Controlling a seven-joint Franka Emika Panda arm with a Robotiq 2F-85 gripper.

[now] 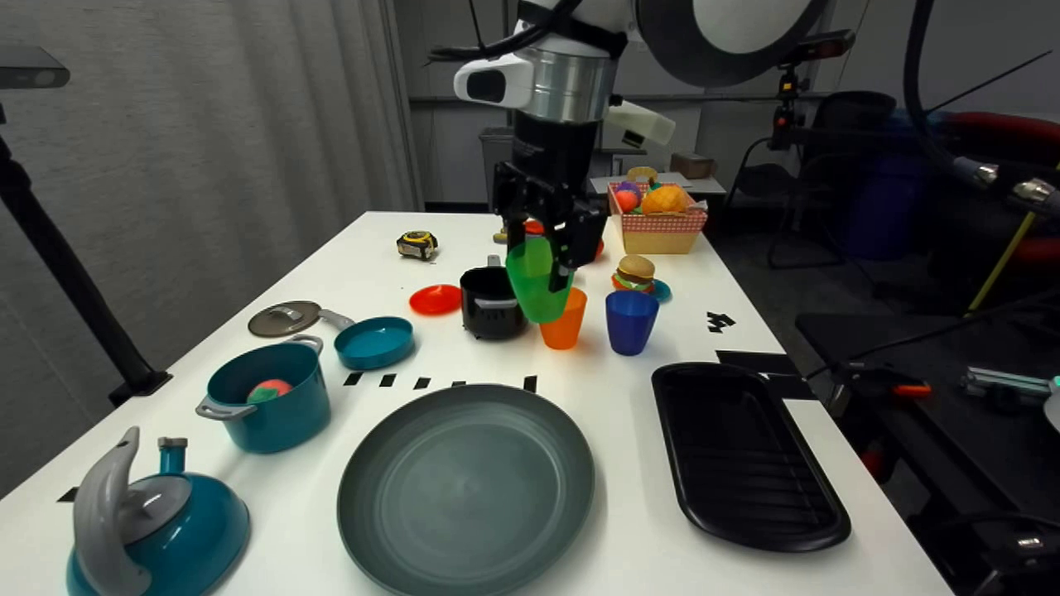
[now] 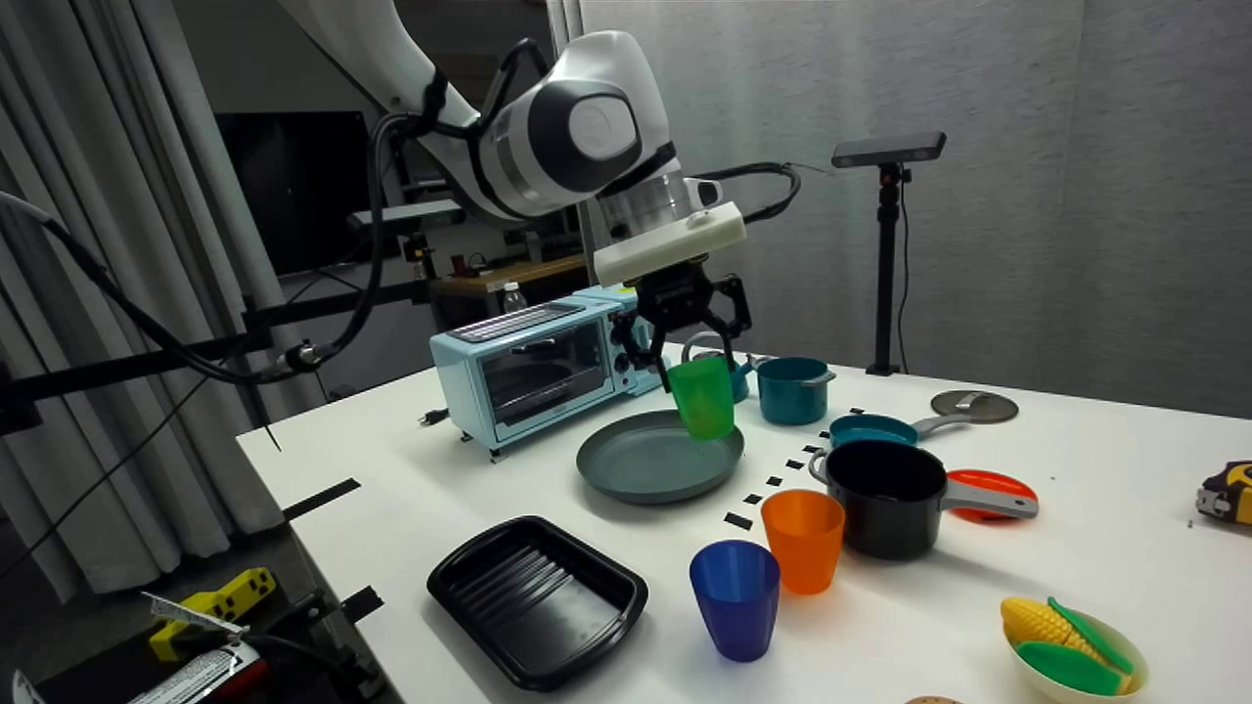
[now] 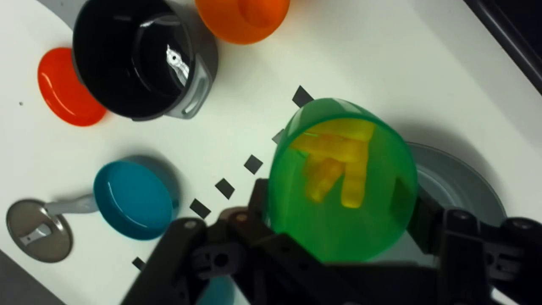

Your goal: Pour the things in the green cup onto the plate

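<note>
Black two-fingered robot gripper (image 2: 700, 376), just right of centre in an exterior view, had its jaws clamped on the small bright green translucent plastic cup (image 2: 706, 406), which hung above the white tabletop (image 1: 629, 463) at a slight tilt, mouth upward. Several short yellow elongated pieces (image 3: 338, 148) lay inside the cup, right of centre in the wrist view. Large round grey-teal plate (image 1: 468, 488) with raised rim sat at lower centre in an exterior view.

Along one side of the white counter (image 1: 629, 414) hangs a grey curtain (image 1: 207, 124); past the counter's other side lie dark floor (image 1: 766, 290) and a black chair (image 1: 851, 112). Beyond the counter, in an exterior view, a black screen (image 2: 293, 186) and wood-topped desk (image 2: 474, 283) sit dimly lit.
</note>
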